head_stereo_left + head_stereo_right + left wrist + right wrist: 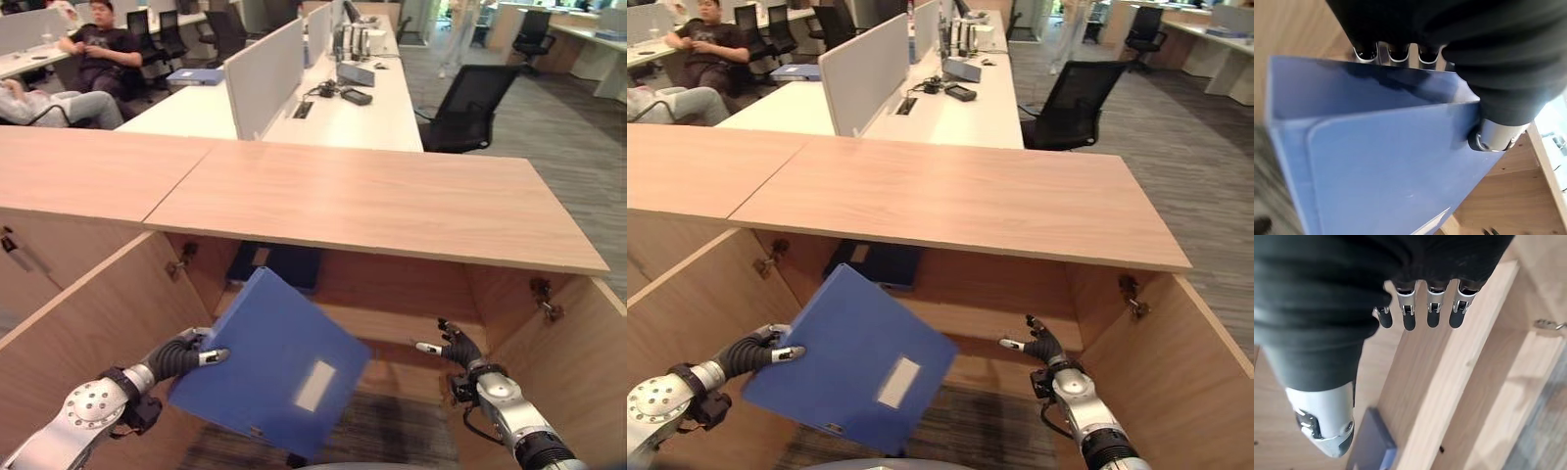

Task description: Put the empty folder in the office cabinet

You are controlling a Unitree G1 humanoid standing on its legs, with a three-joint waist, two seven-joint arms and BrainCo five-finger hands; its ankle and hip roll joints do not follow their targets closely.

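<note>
A blue folder (269,367) with a white label hangs tilted in front of the open wooden cabinet (372,201). My left hand (181,357) is shut on the folder's left edge, thumb on the front cover and fingers behind it; the left wrist view shows the folder (1391,161) close up under that thumb. My right hand (458,348) is open and holds nothing, low in the cabinet's right half near the shelf edge, apart from the folder. Its straight fingers (1420,313) show above the wooden shelf in the right wrist view.
Both cabinet doors stand open, the left door (88,323) and the right door (578,372) flanking my arms. A dark folder (279,264) lies at the back inside. Beyond are white desks, a black chair (470,108) and seated people (98,49).
</note>
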